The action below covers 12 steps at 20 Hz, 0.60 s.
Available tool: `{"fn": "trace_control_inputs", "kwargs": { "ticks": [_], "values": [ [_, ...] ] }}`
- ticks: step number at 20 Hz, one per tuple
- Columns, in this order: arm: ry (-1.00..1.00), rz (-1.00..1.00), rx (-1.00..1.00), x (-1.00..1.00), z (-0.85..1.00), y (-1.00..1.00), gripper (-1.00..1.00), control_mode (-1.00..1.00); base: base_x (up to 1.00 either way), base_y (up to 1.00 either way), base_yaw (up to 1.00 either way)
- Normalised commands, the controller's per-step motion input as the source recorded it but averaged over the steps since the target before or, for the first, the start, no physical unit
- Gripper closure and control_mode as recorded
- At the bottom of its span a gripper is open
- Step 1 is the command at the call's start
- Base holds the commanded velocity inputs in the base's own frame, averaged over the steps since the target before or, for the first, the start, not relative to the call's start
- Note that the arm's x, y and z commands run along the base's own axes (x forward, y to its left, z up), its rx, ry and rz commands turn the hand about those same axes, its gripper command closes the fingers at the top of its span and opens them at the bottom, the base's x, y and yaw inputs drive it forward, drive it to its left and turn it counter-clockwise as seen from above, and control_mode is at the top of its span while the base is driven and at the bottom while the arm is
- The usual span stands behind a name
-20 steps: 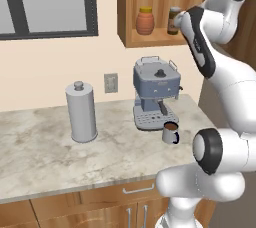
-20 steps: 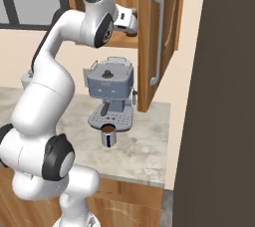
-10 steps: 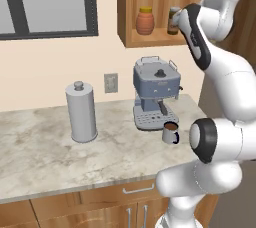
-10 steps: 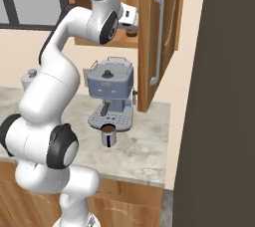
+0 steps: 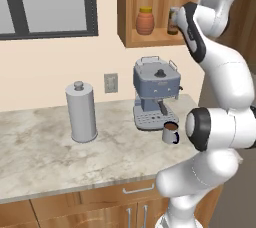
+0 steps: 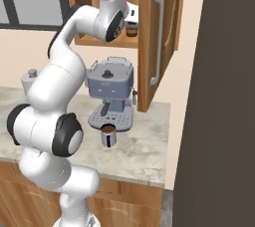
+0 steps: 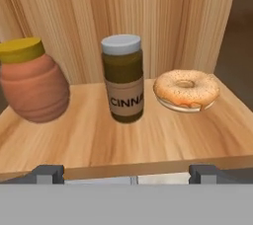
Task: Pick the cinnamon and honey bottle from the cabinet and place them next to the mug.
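Note:
On the shelf of the reddish-brown wall cabinet [image 5: 131, 7] the cinnamon [image 7: 123, 78], a dark jar with a pale lid and label band, stands upright at the middle of the hand view. To its left on the same shelf sits the honey bottle [image 7: 32, 88] [image 5: 145, 20], a rounded orange jar with a yellow lid. My gripper [image 7: 126, 173] [image 5: 174, 18] is open and level with the shelf's front edge, facing the cinnamon and still apart from it. The grey mug [image 5: 170, 133] [image 6: 108, 135] with a blue handle stands on the counter before the coffee machine.
A bagel on a plate [image 7: 186, 89] lies right of the cinnamon. The cabinet's door [image 6: 157, 37] hangs open at the right. Below are a blue-grey coffee machine [image 5: 156, 92] and a tall grey canister [image 5: 81, 112] on the marble counter [image 5: 60, 157].
The arm has risen and the hand has crept a little closer to the cabinet shelf. The jars, mug and base have stayed in place.

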Motion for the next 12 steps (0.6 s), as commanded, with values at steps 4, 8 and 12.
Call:
{"fn": "trace_control_inputs", "kwargs": {
  "ticks": [4,8,12],
  "values": [
    [0.00,0.00,0.00,0.38,-0.04,0.00,-1.00,-1.00,0.00,0.00,0.00],
    [0.00,0.00,0.00,0.32,-0.04,0.00,-1.00,-1.00,0.00,0.00,0.00],
    [0.00,0.00,0.00,0.28,-0.06,0.00,-1.00,-1.00,0.00,0.00,0.00]
  ]
}}
